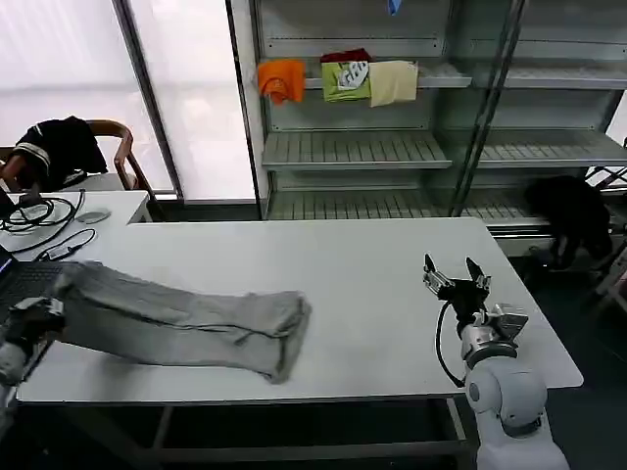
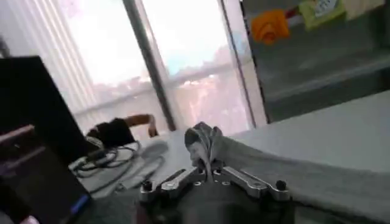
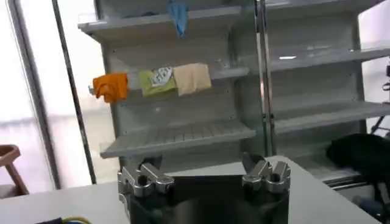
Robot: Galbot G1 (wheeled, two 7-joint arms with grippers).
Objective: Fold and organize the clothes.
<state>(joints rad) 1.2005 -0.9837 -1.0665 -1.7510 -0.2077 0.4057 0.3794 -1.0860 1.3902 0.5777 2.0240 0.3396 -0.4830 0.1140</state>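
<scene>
Grey shirt (image 1: pixel 181 325) lying bunched across white table (image 1: pixel 382 284), L side. Left gripper (image 2: pixel 207 173) clenching its edge at table's L end. Right gripper (image 1: pixel 456 279) hovering w/ jaws released, R side. Shelves (image 1: pixel 353 147) & window behind.

A grey shirt (image 1: pixel 186 323) is lying bunched in a long roll on the white table (image 1: pixel 372 284). The left gripper (image 1: pixel 39 315) is holding its end at the table's left edge. The right gripper (image 1: pixel 456 277) is pointing forward with its fingers spread apart.

No readable text, labels or numbers anywhere.
</scene>
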